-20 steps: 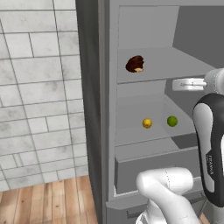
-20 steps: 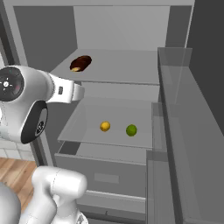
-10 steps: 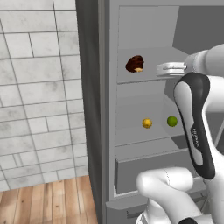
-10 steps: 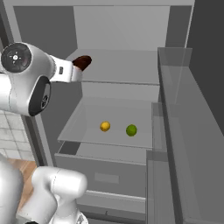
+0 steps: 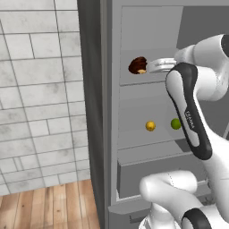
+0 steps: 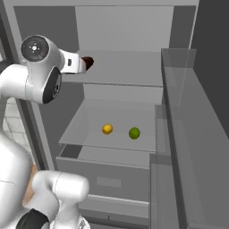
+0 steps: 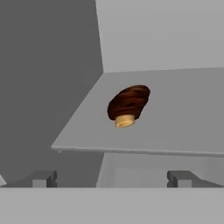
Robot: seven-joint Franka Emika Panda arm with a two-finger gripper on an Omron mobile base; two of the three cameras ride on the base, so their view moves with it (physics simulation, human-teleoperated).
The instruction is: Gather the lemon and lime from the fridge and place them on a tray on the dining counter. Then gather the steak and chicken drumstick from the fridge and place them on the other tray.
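The tall plain grey fridge (image 6: 120, 27) stands open, and the white arm reaches up to its upper shelf (image 7: 183, 113), where a glossy dark-brown chicken drumstick with a pale bone end (image 7: 128, 105) lies near the shelf's left front corner. The two-finger gripper (image 7: 111, 178) hovers in front of the shelf edge, jaws spread wide and holding nothing, its tips above the level of the shelf lip.

One shelf down, the small yellow-orange lemon (image 6: 107, 129) and the small bright green lime (image 6: 134, 133) sit near each other but apart, untouched.

That is my first worry: the task asks for the fruit first, yet the gripper is lined up on the drumstick, so the order may slip.

The second is the grip. If the gripper goes straight in from here, the finger tips should clear the shelf's front edge. The drumstick is rounded and lies at an angle, bone end forward; a pinch across the tapered end would likely squeeze it out and send it rolling off the shelf's open left front corner.
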